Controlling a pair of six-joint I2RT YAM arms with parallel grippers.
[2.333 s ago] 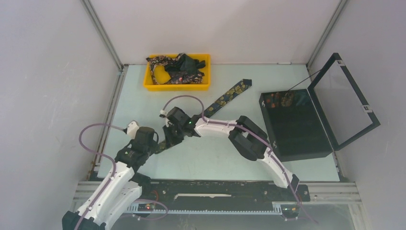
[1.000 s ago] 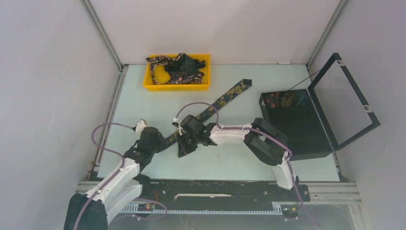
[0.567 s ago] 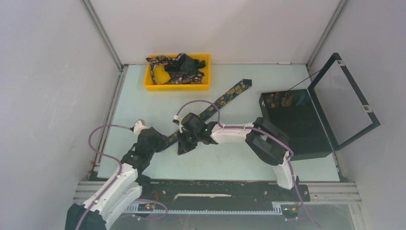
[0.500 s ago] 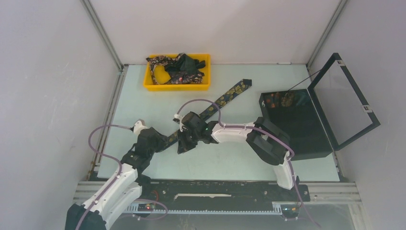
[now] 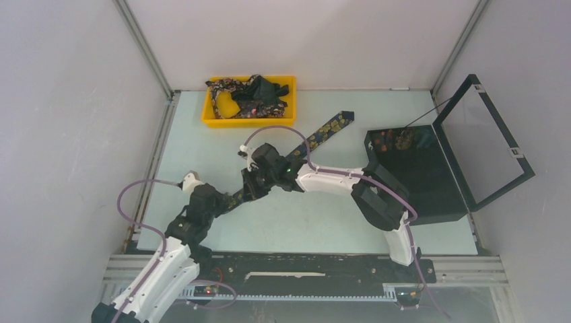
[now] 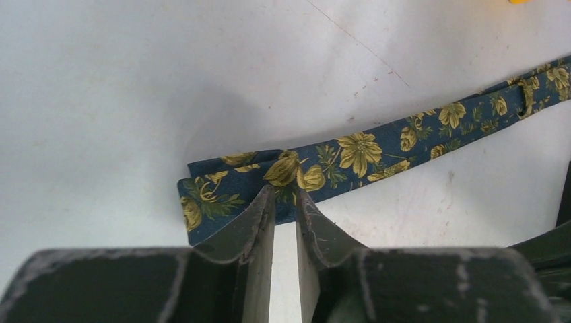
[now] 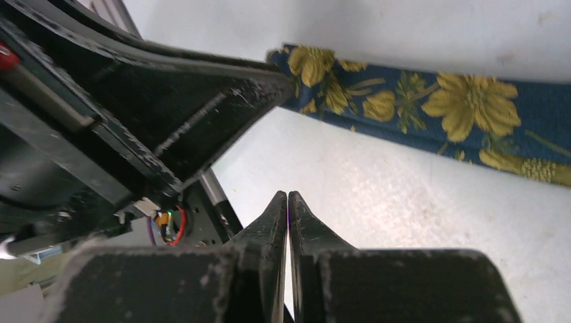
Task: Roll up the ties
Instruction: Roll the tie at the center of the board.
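One tie [image 5: 323,134] lies diagonally across the table, dark blue with yellow flowers; its near end is folded over. My left gripper [image 5: 225,202] is at that folded end. In the left wrist view the tie [image 6: 363,151] bunches where my left gripper [image 6: 284,195] pinches it, jaws narrowly apart with fabric between the tips. My right gripper [image 5: 250,188] hovers just beside it, shut and empty. In the right wrist view the right gripper [image 7: 287,195] is over bare table, with the tie [image 7: 471,108] beyond it. More ties [image 5: 252,94] are heaped in the yellow tray.
The yellow tray [image 5: 249,122] stands at the back left. A black hinged box [image 5: 417,175] stands at the right with its lid [image 5: 481,141] raised. The left arm's dark finger [image 7: 188,101] fills the upper left of the right wrist view, close to my right gripper.
The right gripper has moved away from the near edge, up along the tie. The left arm has drawn back slightly; its jaws widened briefly and narrowed again on the folded end.
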